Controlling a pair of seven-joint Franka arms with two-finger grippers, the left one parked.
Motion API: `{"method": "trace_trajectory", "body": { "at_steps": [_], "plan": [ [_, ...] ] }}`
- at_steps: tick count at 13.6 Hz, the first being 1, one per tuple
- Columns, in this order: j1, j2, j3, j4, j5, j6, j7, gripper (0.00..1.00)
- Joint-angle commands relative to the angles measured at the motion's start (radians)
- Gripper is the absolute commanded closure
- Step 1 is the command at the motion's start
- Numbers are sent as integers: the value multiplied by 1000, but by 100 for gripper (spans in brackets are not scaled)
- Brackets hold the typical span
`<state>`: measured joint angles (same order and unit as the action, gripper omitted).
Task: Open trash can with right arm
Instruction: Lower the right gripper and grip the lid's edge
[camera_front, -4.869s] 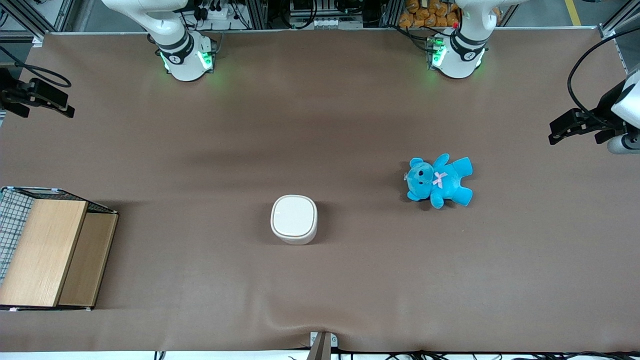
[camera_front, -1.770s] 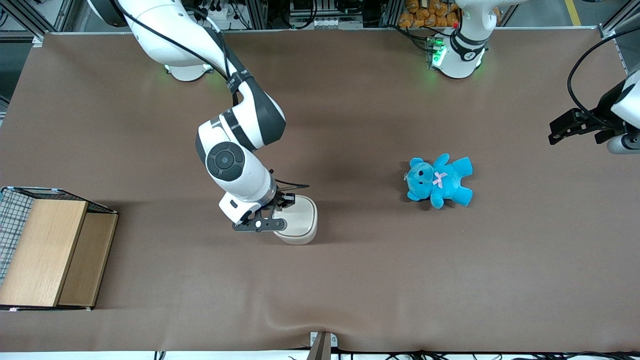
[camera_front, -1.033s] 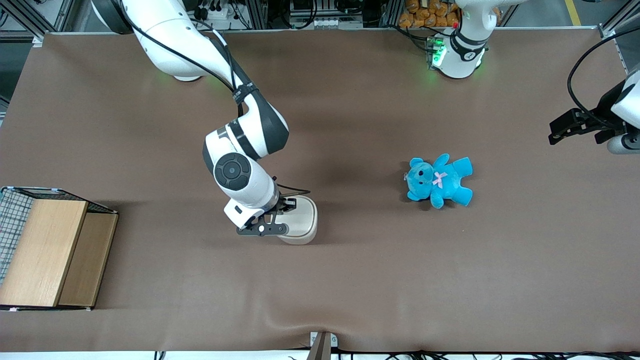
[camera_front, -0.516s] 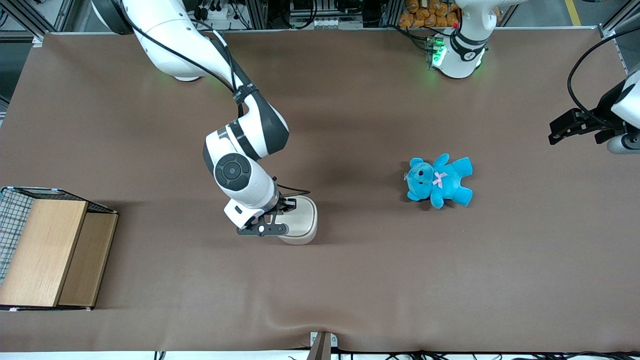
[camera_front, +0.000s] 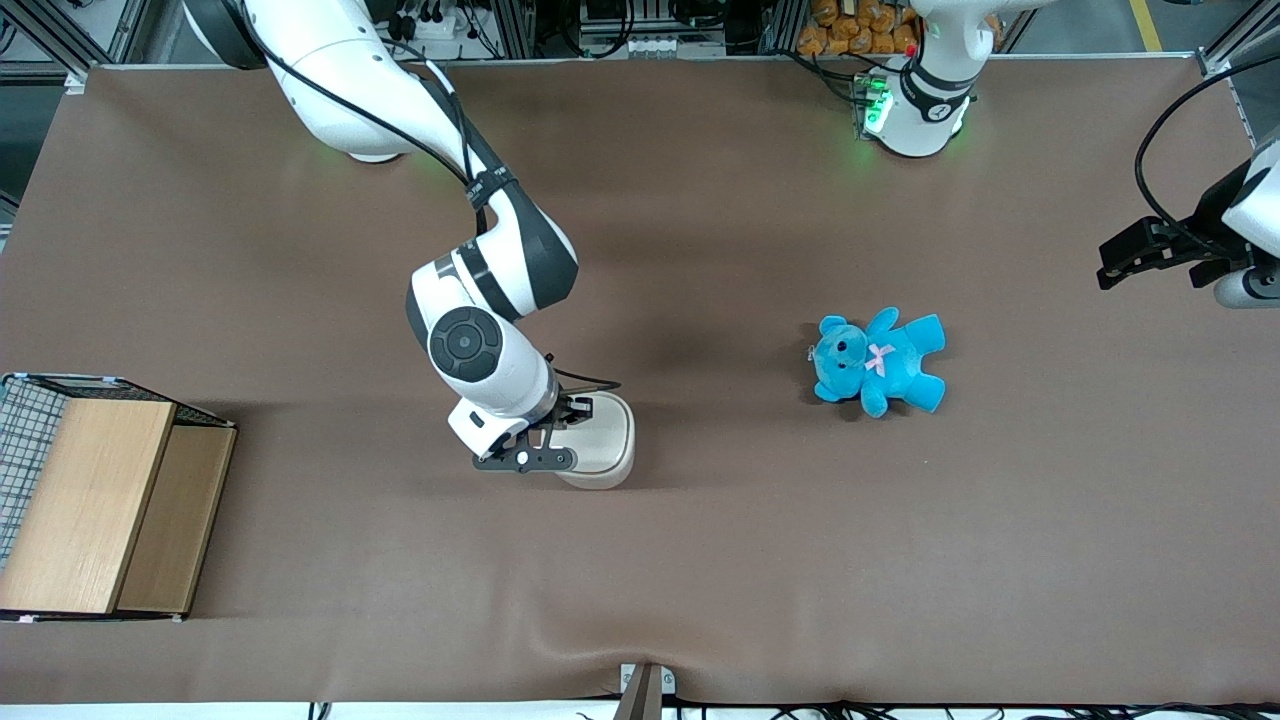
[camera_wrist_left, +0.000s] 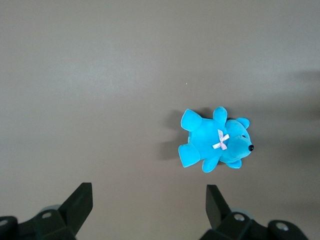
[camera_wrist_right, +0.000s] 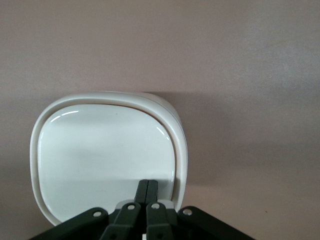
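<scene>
The trash can (camera_front: 605, 440) is a small cream-white rounded-square tub on the brown table, its flat lid (camera_wrist_right: 105, 155) down and shut. The right arm (camera_front: 470, 345) reaches over it from the working arm's end. Its black gripper (camera_front: 572, 418) is shut with nothing between the fingers, and the fingertips (camera_wrist_right: 148, 186) rest on the lid near one edge, above the rim (camera_wrist_right: 179, 150). The tan inside is hidden.
A blue teddy (camera_front: 878, 362) lies on the table toward the parked arm's end; it also shows in the left wrist view (camera_wrist_left: 215, 140). A wooden box with a wire-mesh side (camera_front: 95, 500) stands toward the working arm's end of the table.
The right arm came in over the trash can and lowered its open gripper to the lid, then shut it. Over the last second it has held still. The lid stays shut.
</scene>
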<state>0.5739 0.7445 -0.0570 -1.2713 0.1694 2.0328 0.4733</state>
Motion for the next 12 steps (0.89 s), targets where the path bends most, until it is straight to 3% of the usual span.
{"method": "trace_trajectory", "body": {
  "at_steps": [1, 5, 12],
  "plan": [
    [-9, 102, 0, 26, -13, 35, 10, 100],
    [-6, 70, -4, 33, -13, -6, 8, 100],
    [1, -22, -15, 133, -14, -224, 60, 100]
  ]
}}
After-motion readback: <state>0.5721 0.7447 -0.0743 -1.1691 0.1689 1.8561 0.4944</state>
